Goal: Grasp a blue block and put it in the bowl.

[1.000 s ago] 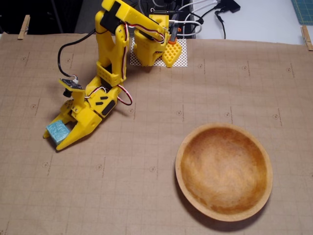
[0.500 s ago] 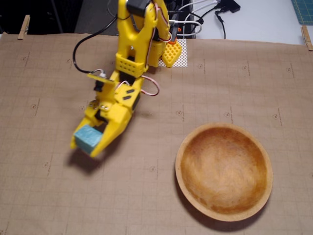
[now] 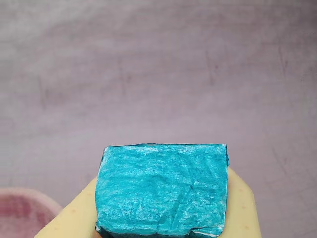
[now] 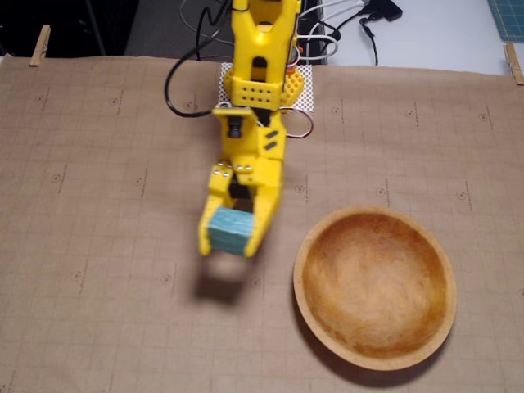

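My yellow gripper (image 4: 228, 242) is shut on the blue block (image 4: 230, 229), a small teal cube held between the two fingers above the brown paper mat. Its shadow lies on the mat just below. The wooden bowl (image 4: 374, 356) sits to the right of the gripper, a short gap away, and holds nothing. In the wrist view the blue block (image 3: 162, 188) fills the lower middle, pressed between the yellow fingers (image 3: 242, 208), and a blurred pinkish edge of the bowl (image 3: 22, 208) shows at the bottom left corner.
The arm's base (image 4: 262, 78) stands on a white mesh pad at the back middle. Cables (image 4: 344, 20) trail behind it. Wooden clothespins (image 4: 38, 45) pin the mat's far corners. Open mat lies left and in front of the gripper.
The arm has swung to the right with the block in its grip, from the left part of the mat to just left of the bowl.
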`<move>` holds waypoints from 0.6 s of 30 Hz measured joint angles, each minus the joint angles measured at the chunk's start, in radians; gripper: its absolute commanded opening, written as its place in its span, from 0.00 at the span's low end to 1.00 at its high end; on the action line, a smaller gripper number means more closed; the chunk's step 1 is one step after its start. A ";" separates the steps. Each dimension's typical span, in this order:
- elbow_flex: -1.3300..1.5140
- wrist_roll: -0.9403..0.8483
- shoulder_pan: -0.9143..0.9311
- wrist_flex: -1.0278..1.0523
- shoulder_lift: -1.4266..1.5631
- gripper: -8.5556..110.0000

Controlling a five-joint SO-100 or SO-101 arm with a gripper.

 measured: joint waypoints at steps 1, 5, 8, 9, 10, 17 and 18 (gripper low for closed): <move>0.000 0.000 -0.020 0.000 0.000 0.05; 0.000 -0.012 -0.084 0.000 0.000 0.05; 0.000 -0.052 -0.147 0.000 0.000 0.05; 0.000 -0.066 -0.170 0.000 0.000 0.05; 0.000 -0.075 -0.187 0.000 0.000 0.05; 0.000 -0.110 -0.310 0.000 0.000 0.05; 0.000 -0.114 -0.327 0.000 0.000 0.05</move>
